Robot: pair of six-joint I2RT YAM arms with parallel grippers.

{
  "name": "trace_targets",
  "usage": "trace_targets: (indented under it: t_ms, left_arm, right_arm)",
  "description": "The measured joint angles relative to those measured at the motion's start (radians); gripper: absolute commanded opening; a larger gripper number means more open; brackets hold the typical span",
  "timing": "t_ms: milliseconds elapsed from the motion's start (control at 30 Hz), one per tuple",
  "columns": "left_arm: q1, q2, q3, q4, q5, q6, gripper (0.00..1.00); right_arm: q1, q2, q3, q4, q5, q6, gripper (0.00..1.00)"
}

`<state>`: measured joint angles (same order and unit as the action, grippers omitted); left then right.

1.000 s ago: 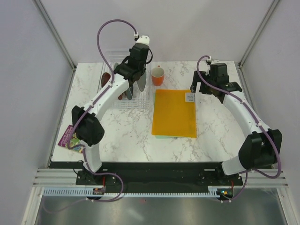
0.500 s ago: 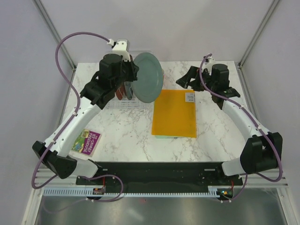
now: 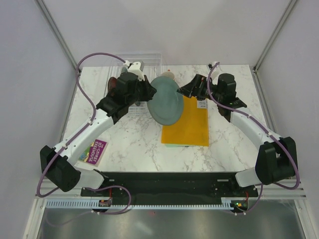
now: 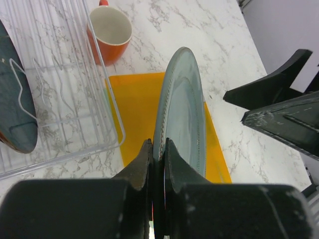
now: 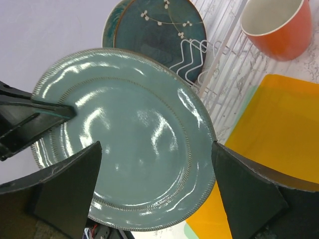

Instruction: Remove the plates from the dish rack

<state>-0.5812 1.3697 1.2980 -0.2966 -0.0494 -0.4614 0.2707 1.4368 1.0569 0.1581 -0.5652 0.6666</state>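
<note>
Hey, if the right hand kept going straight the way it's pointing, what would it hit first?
The grey-green plate gripped by the left hand. In the right wrist view it fills the space ahead of the open right hand; how much gap remains is hard to judge.

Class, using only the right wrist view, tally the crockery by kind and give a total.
Plates: 2, the grey-green plate and the dark teal plate
Cups: 1, the orange cup
Total: 3
</note>
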Motion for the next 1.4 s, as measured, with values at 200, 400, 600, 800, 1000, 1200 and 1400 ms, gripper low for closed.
trace_targets:
  t_ms: [200,400,600,800,1000,1200,1400]
  left_arm:
    - [0.002,-0.045,-0.022,0.061,0.002,-0.01,0.02]
    - [0.018,-0.153,-0.099,0.101,0.012,-0.03,0.02]
    - [0.073,-0.195,-0.25,0.272,0.099,-0.117,0.02]
    - [0.19,-0.188,-0.443,0.469,0.235,-0.263,0.02]
    - [0.221,-0.119,-0.487,0.656,0.328,-0.365,0.02]
    - [0.219,-0.056,-0.487,0.806,0.407,-0.425,0.02]
    - [0.22,-0.044,-0.487,0.825,0.426,-0.432,0.02]
  right_arm:
    - [0.0,0.001,-0.005,-0.023,0.04,-0.028,0.98]
    - [0.0,0.01,-0.033,0.012,0.013,-0.021,0.98]
    - [0.0,0.056,-0.11,0.199,-0.102,0.083,0.98]
    - [0.0,0.069,-0.15,0.323,-0.175,0.149,0.87]
    - [-0.006,0.087,-0.172,0.394,-0.209,0.184,0.87]
    - [0.0,0.117,-0.208,0.441,-0.251,0.217,0.67]
    - [0.002,0.117,-0.209,0.447,-0.266,0.211,0.41]
